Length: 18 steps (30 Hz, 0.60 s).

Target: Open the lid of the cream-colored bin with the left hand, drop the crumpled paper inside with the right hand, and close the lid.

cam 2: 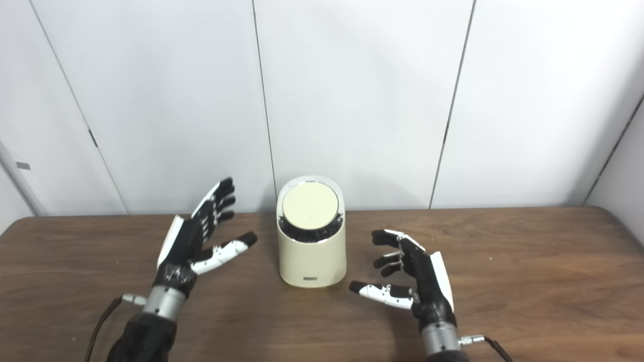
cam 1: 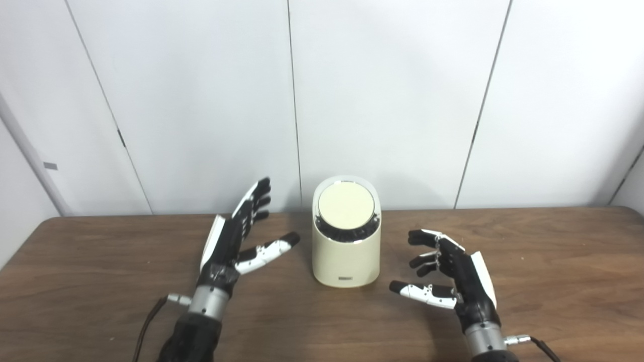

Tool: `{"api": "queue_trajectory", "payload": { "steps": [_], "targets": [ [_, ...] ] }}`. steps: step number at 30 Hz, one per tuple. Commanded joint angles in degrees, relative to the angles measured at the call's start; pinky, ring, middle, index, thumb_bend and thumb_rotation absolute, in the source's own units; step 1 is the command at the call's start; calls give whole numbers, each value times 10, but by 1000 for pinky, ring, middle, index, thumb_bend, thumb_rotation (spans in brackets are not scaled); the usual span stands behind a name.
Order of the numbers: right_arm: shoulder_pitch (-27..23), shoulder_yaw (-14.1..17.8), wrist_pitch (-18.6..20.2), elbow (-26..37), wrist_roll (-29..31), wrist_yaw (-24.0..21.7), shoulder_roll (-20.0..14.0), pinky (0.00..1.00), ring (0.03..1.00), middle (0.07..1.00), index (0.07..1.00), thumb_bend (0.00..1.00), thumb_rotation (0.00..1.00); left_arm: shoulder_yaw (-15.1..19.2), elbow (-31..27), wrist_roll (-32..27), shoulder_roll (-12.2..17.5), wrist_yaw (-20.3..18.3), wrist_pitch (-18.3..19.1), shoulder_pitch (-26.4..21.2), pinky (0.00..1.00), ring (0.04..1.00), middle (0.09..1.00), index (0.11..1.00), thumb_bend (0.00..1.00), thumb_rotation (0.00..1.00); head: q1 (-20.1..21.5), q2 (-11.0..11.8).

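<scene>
The cream-colored bin (cam 1: pixel 346 241) stands upright mid-table (cam 1: pixel 553 251), its lid (cam 1: pixel 346 205) open. The left hand (cam 1: pixel 229 246) and right hand (cam 1: pixel 453 271) flank it, fingers spread, holding nothing.

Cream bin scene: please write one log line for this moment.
bin: lid open | left hand: open | right hand: open | paper: not visible

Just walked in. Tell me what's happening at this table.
A humanoid robot sits at a wooden table with a cream-colored bin standing between its hands. The bin's round lid is open. The left hand is open, left of the bin, touching nothing; the right hand is open on the other side, fingers loosely curled, holding nothing. No crumpled paper is visible in either view.
</scene>
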State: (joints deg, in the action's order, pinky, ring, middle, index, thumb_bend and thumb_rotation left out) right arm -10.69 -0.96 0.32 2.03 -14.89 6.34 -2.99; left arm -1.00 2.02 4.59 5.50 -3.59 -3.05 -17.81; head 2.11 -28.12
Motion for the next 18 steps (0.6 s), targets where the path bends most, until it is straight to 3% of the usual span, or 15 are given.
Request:
{"api": "queue_trajectory", "payload": {
  "steps": [1, 6, 18],
  "targets": [
    [-14, 2, -2, 25, 3, -2, -1, 426, 535, 712, 696, 775, 69, 4, -20, -6, 7, -2, -11, -3, 830, 873, 909, 975, 802, 409, 0, 0],
    [-16, 2, -1, 24, 0, -1, -4, 452, 539, 713, 692, 777, 62, 5, -1, -7, 12, 1, -26, 16, 669, 808, 869, 929, 820, 387, -2, -1],
    [-17, 5, -4, 27, -3, 3, -10, 463, 543, 711, 693, 785, 70, 5, 25, -19, 16, -8, -21, 20, 685, 803, 834, 886, 839, 369, -8, 3]
  ]
}}
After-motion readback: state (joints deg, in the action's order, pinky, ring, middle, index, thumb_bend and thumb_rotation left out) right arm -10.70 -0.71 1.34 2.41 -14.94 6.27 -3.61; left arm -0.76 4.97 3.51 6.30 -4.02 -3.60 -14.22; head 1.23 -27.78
